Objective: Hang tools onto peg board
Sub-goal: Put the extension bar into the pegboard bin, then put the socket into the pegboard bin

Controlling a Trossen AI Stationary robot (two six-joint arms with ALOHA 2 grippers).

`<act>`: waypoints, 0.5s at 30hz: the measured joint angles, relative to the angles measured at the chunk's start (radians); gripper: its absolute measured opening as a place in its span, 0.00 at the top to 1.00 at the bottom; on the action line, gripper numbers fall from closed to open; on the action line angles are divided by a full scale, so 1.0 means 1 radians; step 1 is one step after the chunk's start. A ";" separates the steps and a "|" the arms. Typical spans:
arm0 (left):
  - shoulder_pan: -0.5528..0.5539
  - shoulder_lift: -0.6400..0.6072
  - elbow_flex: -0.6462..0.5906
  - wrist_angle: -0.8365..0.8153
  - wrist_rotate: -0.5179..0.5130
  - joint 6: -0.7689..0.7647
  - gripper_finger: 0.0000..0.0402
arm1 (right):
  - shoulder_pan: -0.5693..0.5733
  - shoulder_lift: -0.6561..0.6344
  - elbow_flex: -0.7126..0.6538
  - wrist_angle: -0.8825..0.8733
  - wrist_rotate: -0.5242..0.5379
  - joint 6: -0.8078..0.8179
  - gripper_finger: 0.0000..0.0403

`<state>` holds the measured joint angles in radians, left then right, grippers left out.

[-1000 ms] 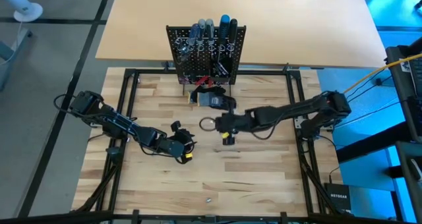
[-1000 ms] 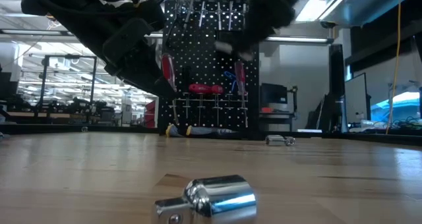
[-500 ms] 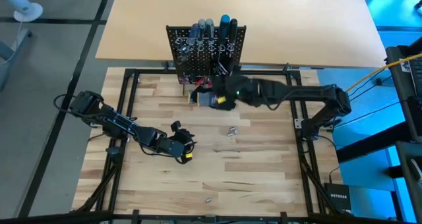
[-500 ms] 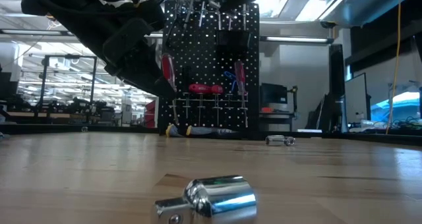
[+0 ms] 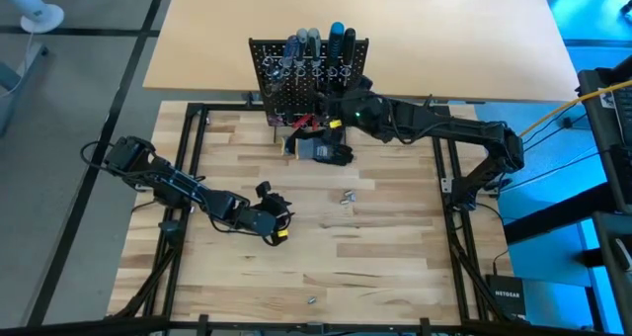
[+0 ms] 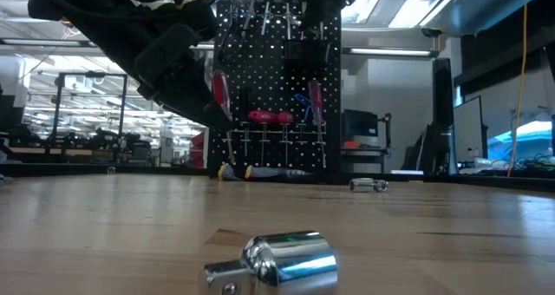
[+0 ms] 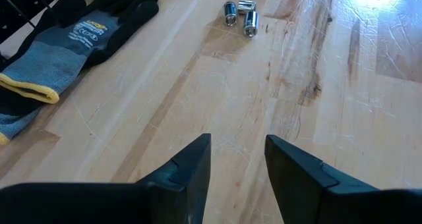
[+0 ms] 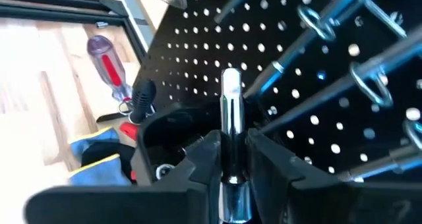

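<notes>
Right wrist view: right gripper pinches a shiny metal bit right at the peg board, over its black bin.
Bit is held upright with its end toward the bin, probably so it drops or slots straight in; screwdrivers already sit in the board's rings and one red-handled screwdriver hangs in a ring low on the board. Left gripper waits well away from the board, fingers apart and empty, low over the table. Three more metal pieces lie between it and the board, beside a glove, likely next to be collected.
</notes>
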<state>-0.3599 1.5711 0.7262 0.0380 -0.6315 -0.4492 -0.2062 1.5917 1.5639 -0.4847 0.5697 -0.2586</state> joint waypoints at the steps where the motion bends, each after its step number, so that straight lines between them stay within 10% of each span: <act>1: 0.000 0.000 0.000 0.000 0.000 0.000 0.67 | 0.000 0.000 0.000 -0.006 0.000 0.006 0.80; 15: 0.000 0.000 0.000 0.000 0.000 0.004 0.67 | 0.107 -0.047 0.001 -0.153 0.002 -0.003 0.57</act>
<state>-0.3601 1.5713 0.7263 0.0380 -0.6315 -0.4454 -0.0995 1.5451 1.5650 -0.6377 0.5721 -0.2611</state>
